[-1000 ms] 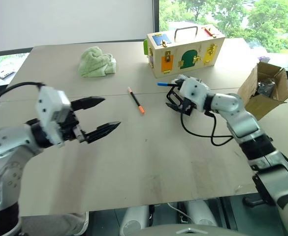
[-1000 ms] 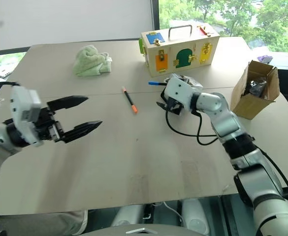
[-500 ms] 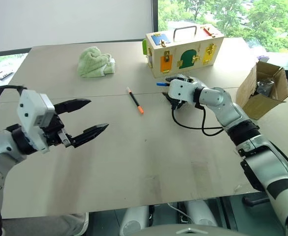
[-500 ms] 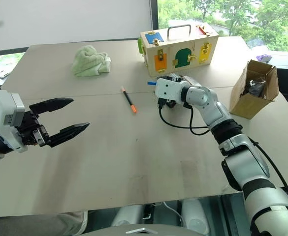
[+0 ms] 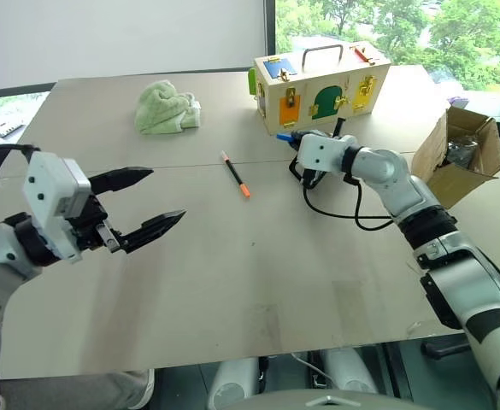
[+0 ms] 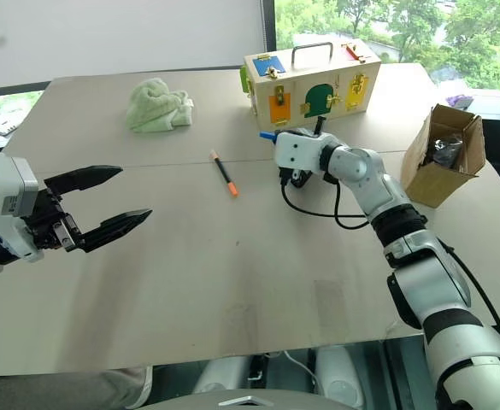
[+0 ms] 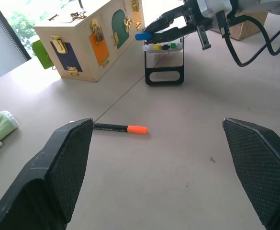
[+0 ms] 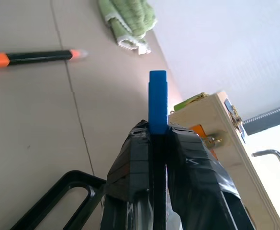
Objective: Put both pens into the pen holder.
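Currently: right gripper (image 8: 158, 132), fingers clamped on blue-ended pen (image 8: 158, 100), held directly above pen holder (image 7: 164, 64), beside wooden box (image 5: 321, 84). Orange-capped pen (image 5: 235, 174) lies flat on table (image 5: 258, 282), between both grippers. Left gripper (image 5: 151, 203), fingers spread apart, holding nothing, well apart from both pens.

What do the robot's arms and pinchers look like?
Both arms are shiny silver-grey with black joint bands. Each wrist carries a white boxy block. The left gripper has two long, pointed black fingers with bumpy textured pads. The right gripper has black fingers too, and a black cable loops beside its arm.
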Available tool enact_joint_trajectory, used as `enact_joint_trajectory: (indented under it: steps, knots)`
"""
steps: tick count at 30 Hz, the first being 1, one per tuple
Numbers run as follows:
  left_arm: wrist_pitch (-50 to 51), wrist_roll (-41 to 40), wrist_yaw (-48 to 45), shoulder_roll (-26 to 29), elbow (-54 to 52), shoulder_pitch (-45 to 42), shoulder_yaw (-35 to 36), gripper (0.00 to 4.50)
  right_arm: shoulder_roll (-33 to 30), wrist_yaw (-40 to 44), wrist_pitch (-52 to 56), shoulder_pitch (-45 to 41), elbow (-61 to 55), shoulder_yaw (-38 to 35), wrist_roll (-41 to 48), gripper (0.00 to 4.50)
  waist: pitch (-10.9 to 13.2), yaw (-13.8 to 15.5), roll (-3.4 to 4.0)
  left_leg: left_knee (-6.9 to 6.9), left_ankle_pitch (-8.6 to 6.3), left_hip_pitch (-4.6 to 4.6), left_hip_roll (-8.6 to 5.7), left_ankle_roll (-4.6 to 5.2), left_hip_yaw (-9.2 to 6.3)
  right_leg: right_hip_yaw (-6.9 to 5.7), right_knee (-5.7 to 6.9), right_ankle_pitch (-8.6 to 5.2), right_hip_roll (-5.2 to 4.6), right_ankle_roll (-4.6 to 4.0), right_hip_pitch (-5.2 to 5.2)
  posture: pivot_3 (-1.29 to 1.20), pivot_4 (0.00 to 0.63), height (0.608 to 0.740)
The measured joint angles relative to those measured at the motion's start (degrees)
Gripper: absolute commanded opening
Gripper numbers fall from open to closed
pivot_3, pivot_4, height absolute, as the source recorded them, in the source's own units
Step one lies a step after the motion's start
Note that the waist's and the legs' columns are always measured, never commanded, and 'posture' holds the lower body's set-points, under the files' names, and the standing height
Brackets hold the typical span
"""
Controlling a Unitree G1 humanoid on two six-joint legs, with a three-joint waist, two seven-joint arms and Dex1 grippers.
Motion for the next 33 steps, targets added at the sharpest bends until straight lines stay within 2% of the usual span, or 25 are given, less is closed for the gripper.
enact_joint_trajectory:
  steps: [4,7,12,18,24,26,27,28,33]
  knots:
    - [-0.2,0.0,0.1,0.3,0.6,-1.8,-1.4,4.50,0.5,2.3,1.3,3.1,-1.8,-5.0,7.3,0.02,0.0,0.0,0.00,-0.02,0.00,0.00,0.00,0.00,0.00,0.00,0.00,0.00,0.00,0.00,0.00,0.00,0.150,0.740]
    - [-0.2,0.0,0.0,0.7,1.3,-2.7,-2.2,4.50,0.6,3.2,1.9,4.5,-2.1,-6.2,9.4,0.02,0.0,0.0,0.01,-0.03,0.00,0.01,0.00,0.00,0.00,0.01,0.00,0.00,0.00,0.00,0.00,0.00,0.150,0.740]
    - [-0.5,0.0,-0.4,1.1,3.0,-4.1,-3.4,4.50,0.7,4.2,-0.3,5.8,-2.8,-7.1,10.4,0.02,0.0,-0.1,0.01,-0.07,0.00,0.02,0.01,0.00,0.00,0.00,-0.01,0.00,0.00,0.00,-0.01,0.00,0.150,0.740]
    - [-1.1,0.1,-0.8,1.3,3.7,-4.7,-4.3,4.50,-0.6,3.5,-9.2,5.8,2.3,-6.4,7.3,0.02,0.0,-0.1,0.01,-0.09,0.00,0.01,0.01,0.00,0.01,0.00,-0.09,0.00,0.00,0.00,0.00,0.00,0.150,0.740]
    - [-1.8,0.2,-1.2,1.3,4.1,-4.8,-5.5,4.50,-0.7,3.6,-14.7,6.8,4.4,-6.4,7.3,2.81,0.0,-0.1,0.00,-0.17,0.00,0.01,0.01,0.00,0.01,0.00,-0.16,0.00,0.01,0.00,0.00,0.00,0.150,0.740]
    - [-1.9,0.2,-1.2,1.3,4.5,-5.0,-5.6,4.50,-1.1,3.7,-15.0,7.9,4.4,-6.4,7.3,3.50,0.0,0.0,0.01,-0.19,0.00,0.00,0.01,0.00,0.01,-0.01,-0.20,0.00,0.01,0.00,0.01,0.00,0.150,0.740]
    - [-2.0,0.2,-1.2,1.3,4.7,-5.1,-5.7,4.50,-1.3,3.7,-15.0,8.4,4.4,-6.4,7.3,4.12,0.0,0.0,0.01,-0.19,0.00,0.00,0.01,0.00,0.01,-0.01,-0.22,0.00,0.00,0.00,0.01,0.00,0.150,0.740]
    - [-2.1,0.2,-1.3,1.3,4.8,-5.2,-5.7,4.50,-1.4,3.7,-15.0,8.5,4.4,-6.4,7.3,4.46,0.0,0.0,0.01,-0.19,0.00,0.00,0.01,0.00,0.01,-0.01,-0.22,0.00,0.01,0.00,0.01,0.00,0.150,0.740]
    - [-2.6,0.6,-1.6,1.4,5.7,-6.1,-7.5,4.50,-2.5,4.2,-14.7,10.6,0.6,-7.6,9.1,4.46,0.0,0.0,0.01,-0.27,0.00,0.00,0.01,0.00,0.00,-0.01,-0.26,0.00,0.01,0.00,0.01,0.00,0.150,0.740]
